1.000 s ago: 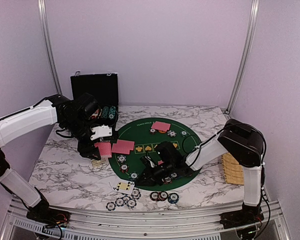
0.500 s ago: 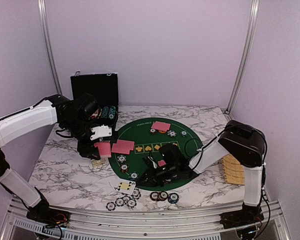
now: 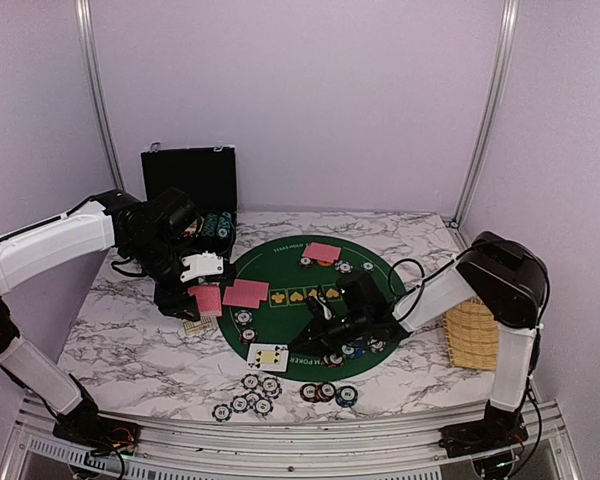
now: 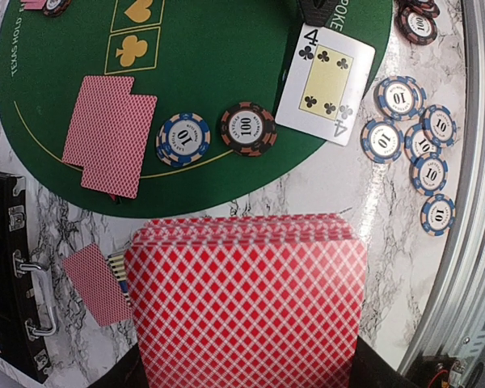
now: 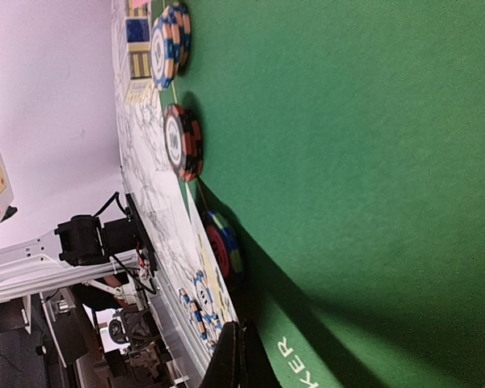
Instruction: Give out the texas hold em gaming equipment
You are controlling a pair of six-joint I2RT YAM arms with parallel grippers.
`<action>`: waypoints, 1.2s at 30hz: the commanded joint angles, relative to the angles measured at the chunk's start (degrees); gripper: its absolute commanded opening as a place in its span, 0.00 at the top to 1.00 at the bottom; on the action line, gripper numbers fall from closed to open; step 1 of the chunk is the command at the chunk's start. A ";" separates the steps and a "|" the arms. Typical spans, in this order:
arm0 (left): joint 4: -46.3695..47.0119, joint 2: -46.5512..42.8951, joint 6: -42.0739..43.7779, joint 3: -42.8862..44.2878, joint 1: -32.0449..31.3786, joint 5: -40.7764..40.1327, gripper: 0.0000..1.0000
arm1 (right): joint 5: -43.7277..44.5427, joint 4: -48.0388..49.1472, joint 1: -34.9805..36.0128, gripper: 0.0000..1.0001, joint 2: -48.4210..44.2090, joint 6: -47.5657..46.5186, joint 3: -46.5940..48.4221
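- Left gripper (image 3: 202,290): clamped on the red-backed deck (image 4: 246,299), held above the marble beside the green poker mat (image 3: 290,270), presumably for dealing.
- Right gripper (image 3: 318,340): closed on the edge of the four of clubs, lying low over the mat's near part.
- Four of clubs (image 4: 325,83): face-up, straddling the mat's near edge.
- Blue-edged chips (image 4: 421,144): clustered by the table rim, where little free room is judged.

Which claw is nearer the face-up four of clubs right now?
Right. The right claw, shut on the edge of the four of clubs, is low over the green mat. The left claw holds the red-backed deck farther back, over the mat's left edge.
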 commanded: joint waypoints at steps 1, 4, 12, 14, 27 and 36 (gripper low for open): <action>-1.15 -1.63 0.46 -0.63 0.34 0.09 1.00 | -0.11 -6.91 -2.88 1.00 -2.01 -5.08 3.61; -1.19 -1.83 0.39 -0.88 0.34 0.08 1.00 | -0.37 -10.01 -5.17 1.00 -2.13 -7.52 5.53; -1.15 -1.82 0.36 -0.98 0.34 0.33 1.00 | -0.82 -19.71 -11.47 1.00 -0.13 -14.08 12.78; -1.23 -1.63 0.20 -0.81 0.36 0.30 1.00 | -0.78 -21.42 -12.35 1.00 1.23 -15.21 15.23; -1.24 -1.86 0.19 -1.06 0.35 0.07 1.00 | 5.22 -39.38 -13.88 0.90 5.59 -28.04 31.13; -1.24 -1.61 0.30 -1.04 0.41 0.47 1.00 | 15.97 -42.02 -2.38 0.84 -3.38 -32.75 23.74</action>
